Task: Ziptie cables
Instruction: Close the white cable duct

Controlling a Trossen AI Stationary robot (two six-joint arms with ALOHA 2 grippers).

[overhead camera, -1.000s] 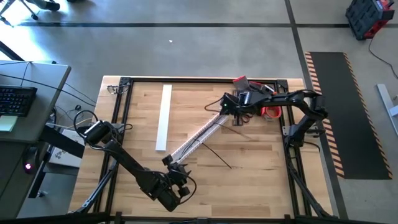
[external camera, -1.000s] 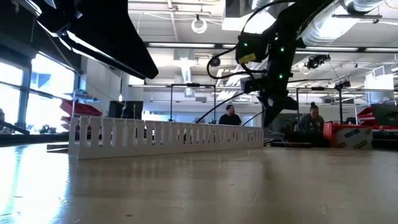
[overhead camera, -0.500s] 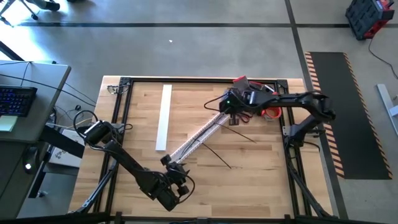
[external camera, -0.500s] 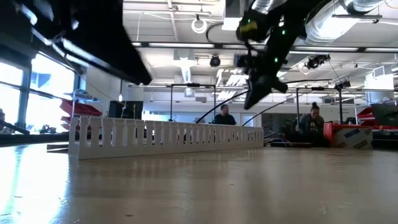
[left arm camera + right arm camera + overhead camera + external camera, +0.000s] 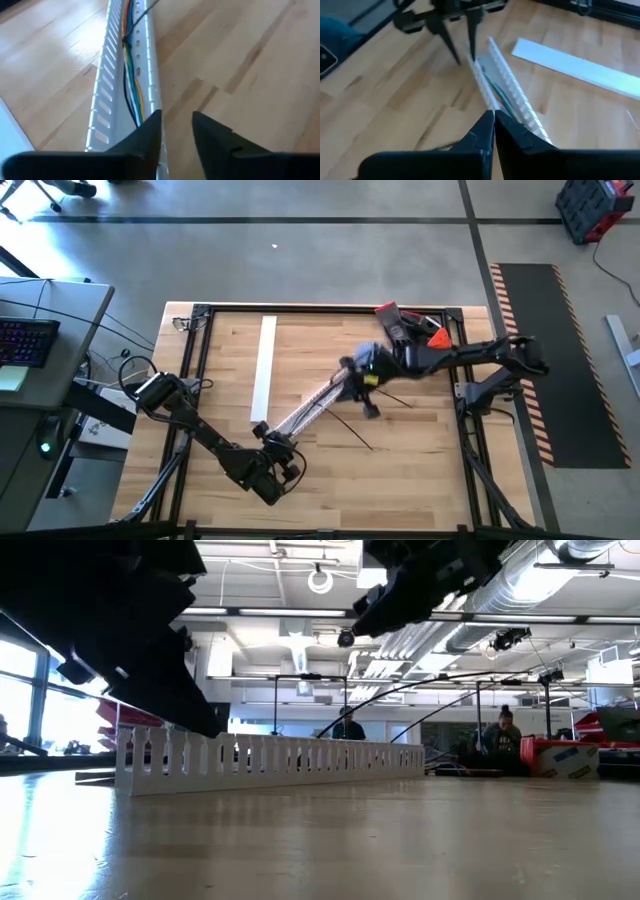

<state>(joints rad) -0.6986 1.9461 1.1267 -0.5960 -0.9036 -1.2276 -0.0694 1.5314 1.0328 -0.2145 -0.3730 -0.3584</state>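
Note:
A white slotted channel (image 5: 308, 402) lies slantwise on the wooden table. The cables (image 5: 131, 75), thin orange, green, yellow and black wires, lie inside it. My left gripper (image 5: 176, 131) is open, low at the channel's near-left end. One of its fingers is over the channel's end wall (image 5: 152, 107) and the other over bare wood. My right gripper (image 5: 493, 120) is shut with nothing visible between its fingers. It hangs above the channel's far-right end (image 5: 345, 370), pointing along the channel and slanting down. Two black zipties (image 5: 350, 430) (image 5: 395, 398) stick up out of the channel, their tails slanting up to its right. My left gripper has one fingertip (image 5: 152, 125) at the outer wall of the channel's near-left end, coming in slanting down along the channel. I cannot tell whether it touches the wall. The channel lies flat on the table.
A flat white strip (image 5: 264, 368) lies left of the channel. Red and orange items (image 5: 420, 330) sit at the far right corner, beside my right arm. A black frame (image 5: 200, 310) rims the table. People sit in the room beyond the far edge (image 5: 500, 735).
My right gripper has risen and gone from the channel's far-right end toward the table's left and near side. It has tipped from pointing steeply down to slanting along the channel. My left gripper has sunk and gone toward the far left, up to the channel's near-left end.

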